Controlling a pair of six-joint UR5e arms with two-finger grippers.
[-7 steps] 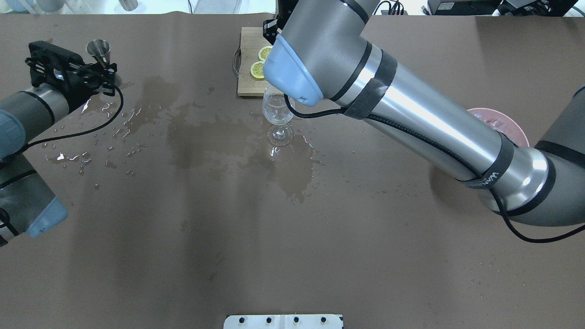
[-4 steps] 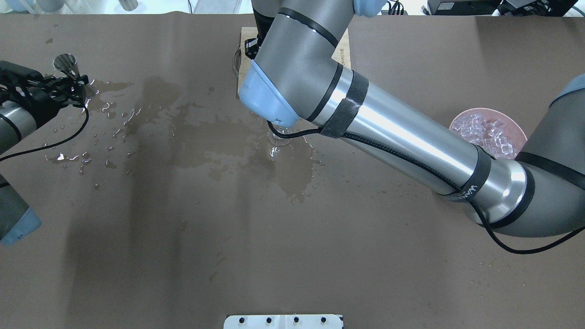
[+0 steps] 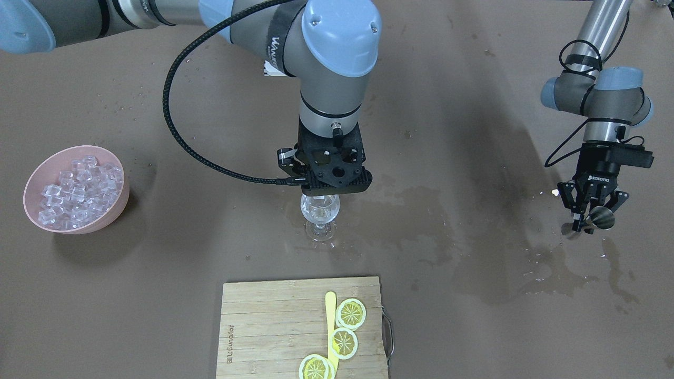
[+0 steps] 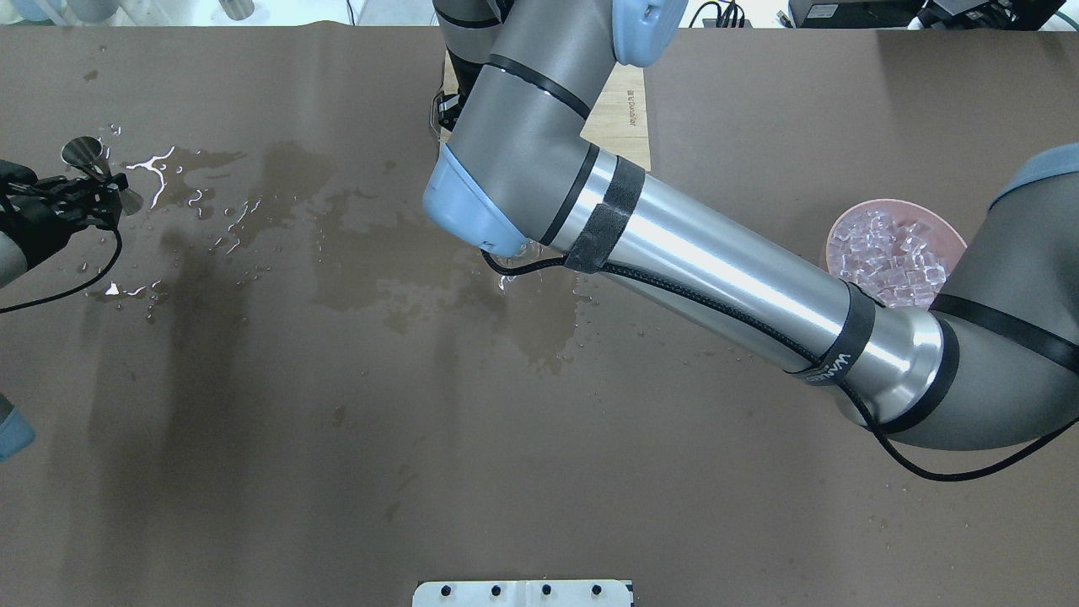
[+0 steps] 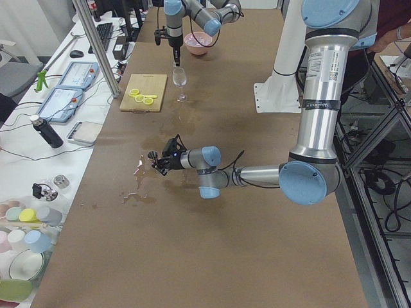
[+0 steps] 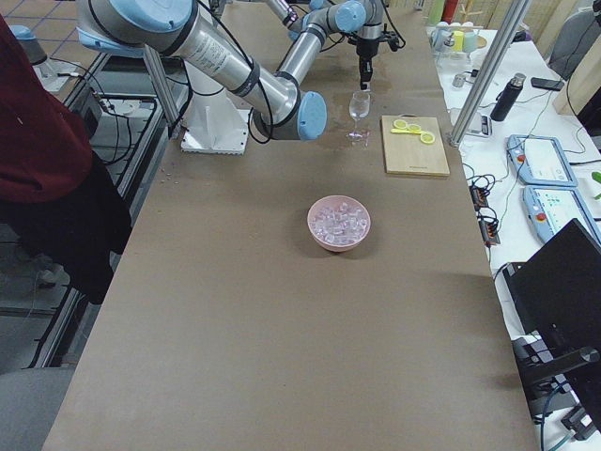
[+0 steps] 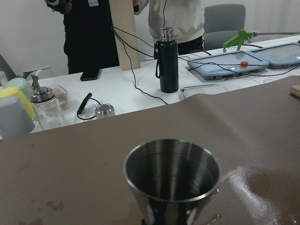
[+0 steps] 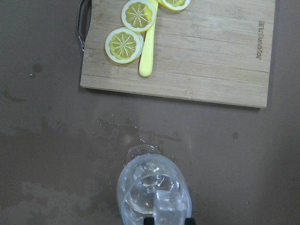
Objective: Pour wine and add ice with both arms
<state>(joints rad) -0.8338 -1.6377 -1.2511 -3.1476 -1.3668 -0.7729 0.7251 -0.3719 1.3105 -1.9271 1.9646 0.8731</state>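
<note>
A clear wine glass (image 3: 319, 210) stands mid-table and holds a little water-clear wine, barely visible. My right gripper (image 8: 168, 220) hangs straight above the glass (image 8: 150, 183), shut on one ice cube (image 8: 168, 204) over the rim. In the overhead view my right arm (image 4: 674, 244) hides the glass. A pink bowl (image 3: 26, 197) full of ice (image 3: 73, 189) sits apart on the right-arm side. My left gripper (image 3: 590, 218) is shut on a steel jigger (image 7: 171, 180), held upright low over the table's far left (image 4: 84, 156).
A wooden cutting board (image 3: 263, 326) with lemon slices (image 3: 350, 313) and a yellow utensil (image 3: 330, 316) lies just beyond the glass. Dark wet stains and droplets (image 4: 539, 312) spread from the glass toward the jigger. The white base (image 4: 523, 594) sits at the near edge.
My right arm has swung left, so that it now covers the glass and uncovers the ice bowl. My left gripper has carried the jigger left toward the table's end.
</note>
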